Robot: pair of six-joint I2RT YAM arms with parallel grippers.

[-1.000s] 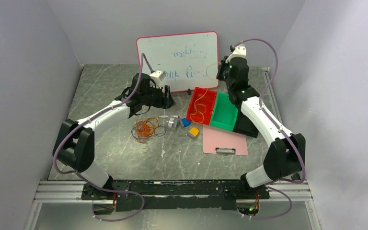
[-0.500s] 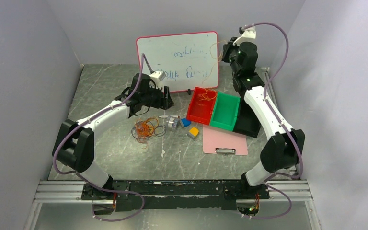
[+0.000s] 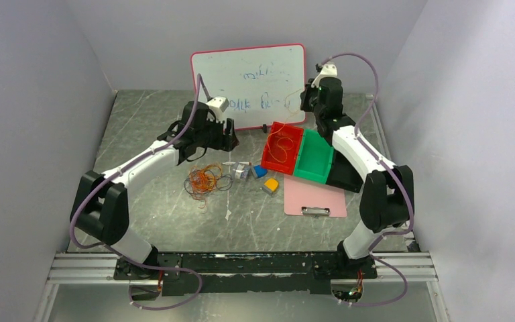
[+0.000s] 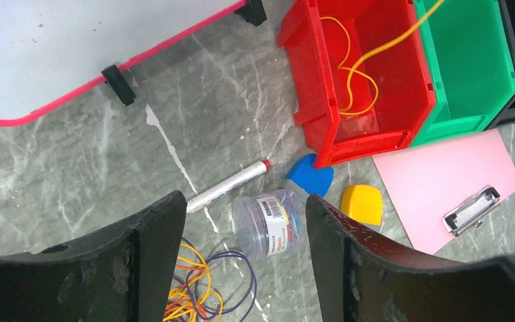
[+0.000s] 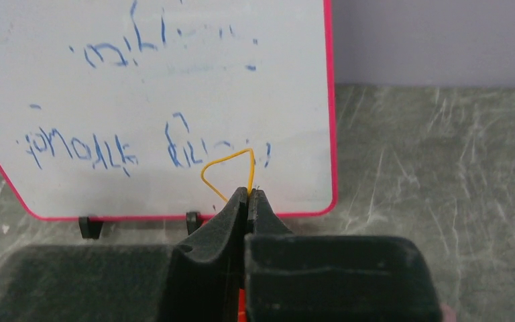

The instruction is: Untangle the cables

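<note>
Now yellow cable [image 5: 226,168] pinched in right hand [image 5: 248,194], trailing into red bin [image 4: 308,94].

In my remote views I read the bench [image 3: 154,127] as grey with white marble veining; the whiteboard [image 3: 248,74] as white, framed pink-red and scribbled in blue; the red bin [image 4: 312,87], green bin [image 4: 469,67] and black bin [image 3: 345,176]; the clipboard [image 3: 315,196] pale pink; the tangled cables [image 3: 204,180] orange, yellow and dark purple; the yellow cable [image 5: 250,171]; the blue block [image 4: 310,176]; the yellow block [image 4: 362,203]; the marker [image 4: 228,193] white, capped red; the left fingers [image 4: 141,261] and right fingers [image 5: 221,228] black.
</note>
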